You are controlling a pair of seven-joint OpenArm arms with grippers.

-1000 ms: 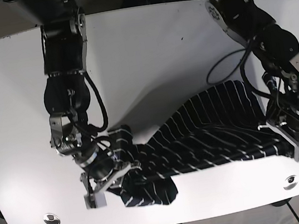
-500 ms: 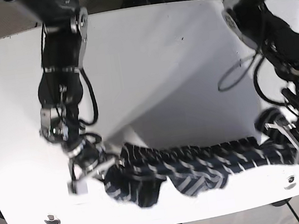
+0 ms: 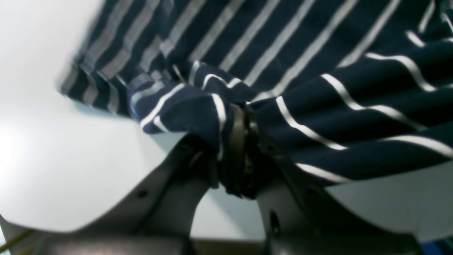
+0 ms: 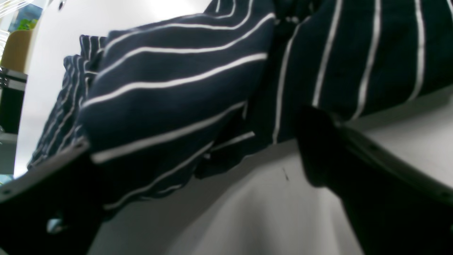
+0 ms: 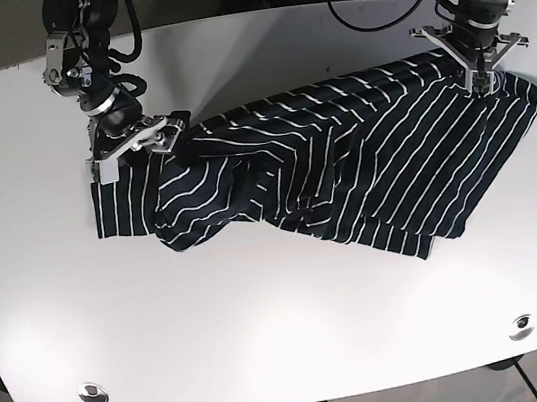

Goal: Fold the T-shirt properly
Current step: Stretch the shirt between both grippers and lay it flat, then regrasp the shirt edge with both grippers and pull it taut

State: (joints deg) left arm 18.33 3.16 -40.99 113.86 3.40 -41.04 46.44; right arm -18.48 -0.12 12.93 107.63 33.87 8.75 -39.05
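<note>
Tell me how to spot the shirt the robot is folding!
Look at the big white table. Spread across its far half lies the T-shirt, crumpled, with the left pincer and the right pincer at its two ends. It is dark navy with thin white stripes.

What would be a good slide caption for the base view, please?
Only the left tool grips the striped T-shirt spread across the white table.
</note>
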